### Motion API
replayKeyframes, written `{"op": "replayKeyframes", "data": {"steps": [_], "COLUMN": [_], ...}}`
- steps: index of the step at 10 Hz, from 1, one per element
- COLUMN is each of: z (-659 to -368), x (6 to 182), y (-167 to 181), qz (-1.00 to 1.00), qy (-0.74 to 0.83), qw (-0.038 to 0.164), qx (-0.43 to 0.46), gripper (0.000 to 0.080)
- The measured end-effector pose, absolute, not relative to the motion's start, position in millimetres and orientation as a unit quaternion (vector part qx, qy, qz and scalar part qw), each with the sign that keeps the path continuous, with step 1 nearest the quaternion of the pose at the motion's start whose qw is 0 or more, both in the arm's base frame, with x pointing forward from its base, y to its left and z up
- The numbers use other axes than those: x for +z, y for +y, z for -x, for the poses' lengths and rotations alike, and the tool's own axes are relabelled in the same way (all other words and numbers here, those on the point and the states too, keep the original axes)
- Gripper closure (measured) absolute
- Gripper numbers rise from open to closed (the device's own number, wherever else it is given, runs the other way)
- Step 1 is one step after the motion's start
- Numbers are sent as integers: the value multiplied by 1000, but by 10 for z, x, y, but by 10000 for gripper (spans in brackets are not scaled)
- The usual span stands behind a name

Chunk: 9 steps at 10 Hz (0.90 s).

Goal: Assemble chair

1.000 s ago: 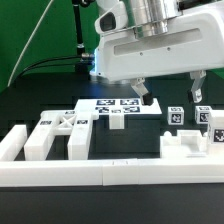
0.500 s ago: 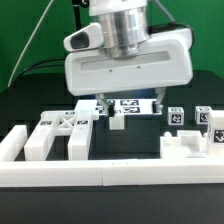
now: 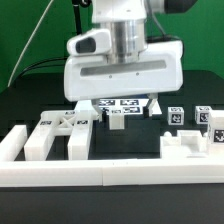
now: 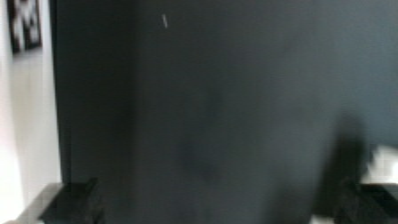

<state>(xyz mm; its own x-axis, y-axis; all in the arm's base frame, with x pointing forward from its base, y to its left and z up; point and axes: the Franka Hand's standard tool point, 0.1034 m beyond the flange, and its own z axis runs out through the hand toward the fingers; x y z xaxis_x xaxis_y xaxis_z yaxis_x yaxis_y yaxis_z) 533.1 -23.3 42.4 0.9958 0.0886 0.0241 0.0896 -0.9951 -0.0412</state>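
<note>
Tool point(image 3: 122, 108) hangs with its jaws spread wide, pinching nothing, low over the worktop in front of the marker board point(image 3: 128, 103). On the black worktop point(image 3: 135, 140) I see a small white block point(image 3: 116, 121) just in front of it. A barred frame point(image 3: 55, 135) lies toward the exterior view's left and tagged blocks point(image 3: 175, 115) toward its right, with the border rail point(image 3: 100, 175) nearest the camera.
</note>
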Motion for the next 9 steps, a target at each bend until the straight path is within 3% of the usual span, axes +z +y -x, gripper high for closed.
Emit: {"op": "replayKeyframes", "data": {"steps": [2, 3, 5, 7, 9], "z": [-4992, -4936, -5050, -4968, -4859], "x": [401, 477, 600, 555, 439], "y": [-233, -199, -140, -94, -203], "qz": [996, 989, 983, 967, 942], "qy": [-34, -27, -28, -30, -36], "qw": [35, 42, 48, 60, 43], "qx": [77, 139, 174, 246, 330], "gripper": [150, 150, 150, 150, 150]}}
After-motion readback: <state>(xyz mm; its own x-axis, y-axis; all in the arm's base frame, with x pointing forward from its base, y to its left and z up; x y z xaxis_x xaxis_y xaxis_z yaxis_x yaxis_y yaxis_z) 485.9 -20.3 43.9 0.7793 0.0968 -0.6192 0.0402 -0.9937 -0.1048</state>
